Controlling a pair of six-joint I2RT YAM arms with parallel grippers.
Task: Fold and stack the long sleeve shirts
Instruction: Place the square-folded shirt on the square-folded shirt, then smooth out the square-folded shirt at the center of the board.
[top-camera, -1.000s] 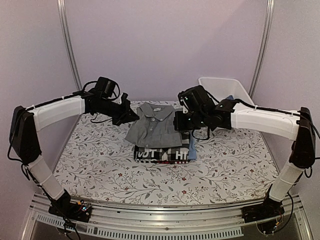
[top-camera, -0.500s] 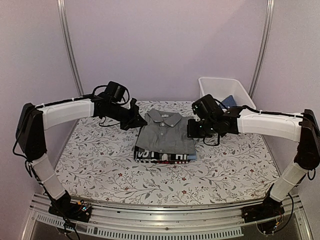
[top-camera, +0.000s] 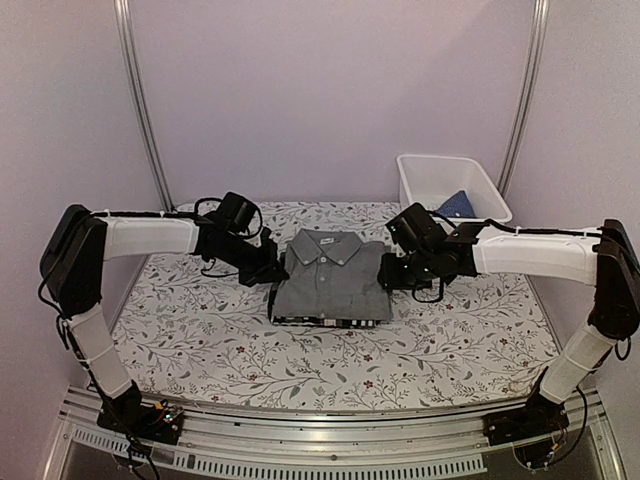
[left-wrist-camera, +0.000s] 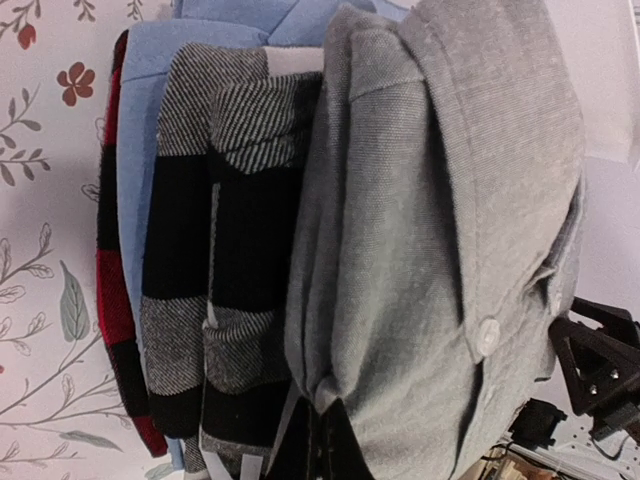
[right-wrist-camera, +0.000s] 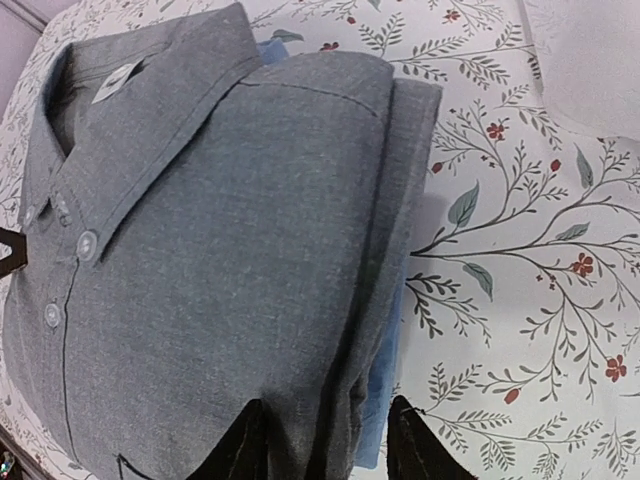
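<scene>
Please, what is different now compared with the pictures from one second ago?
Both arms came down and laid the grey shirt on the stack of folded shirts, hiding most of its front. The right claw has opened and released the shirt's right edge; the left claw stays shut on the left edge. The stack, the white bin and the blue cloth in it did not move.

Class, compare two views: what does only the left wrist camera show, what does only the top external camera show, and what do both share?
Only the left wrist view: the stack seen from the side, layer by layer, down to a red-and-black edge next to the table. Only the top external view: the blue cloth lying in the white bin. Shared: the grey shirt on top, and the floral table cover.
</scene>
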